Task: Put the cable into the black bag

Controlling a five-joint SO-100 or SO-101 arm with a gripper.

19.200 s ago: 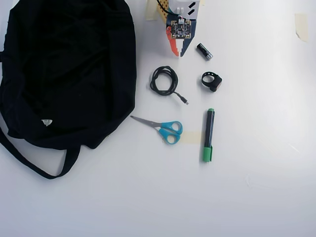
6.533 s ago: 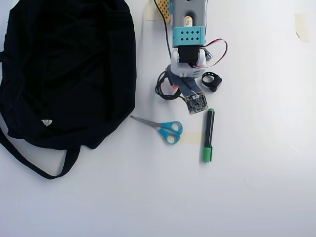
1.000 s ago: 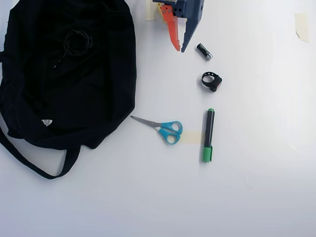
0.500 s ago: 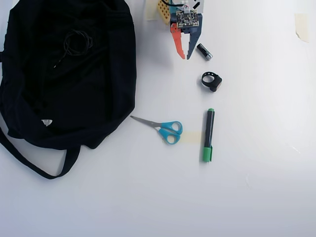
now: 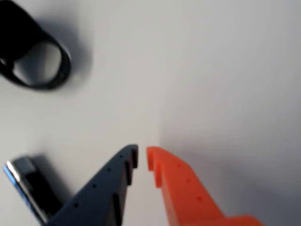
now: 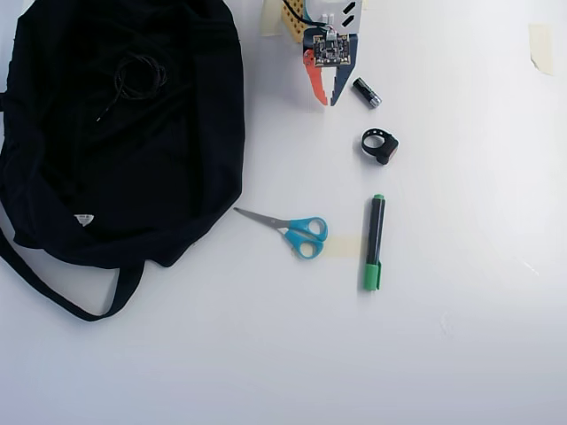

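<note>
Wrist view: gripper (image 5: 142, 157) jaws nearly together, thin gap, nothing between them, over bare white table (image 5: 225, 70). Black ring strap (image 5: 35, 59) top left, small dark cylinder (image 5: 28, 188) bottom left, both blurred.
Overhead view: gripper (image 6: 324, 99) empty at top centre, just left of the cylinder (image 6: 367, 93). Cable (image 6: 137, 75) lies coiled on the black bag (image 6: 53, 177), upper part. Scissors (image 6: 288, 228), green marker (image 6: 375, 242), strap (image 6: 380, 146) on the table, right of the bag

Pincer (image 6: 327, 100) at top of overhead view, orange and blue fingers nearly together, empty, pointing downward.
</note>
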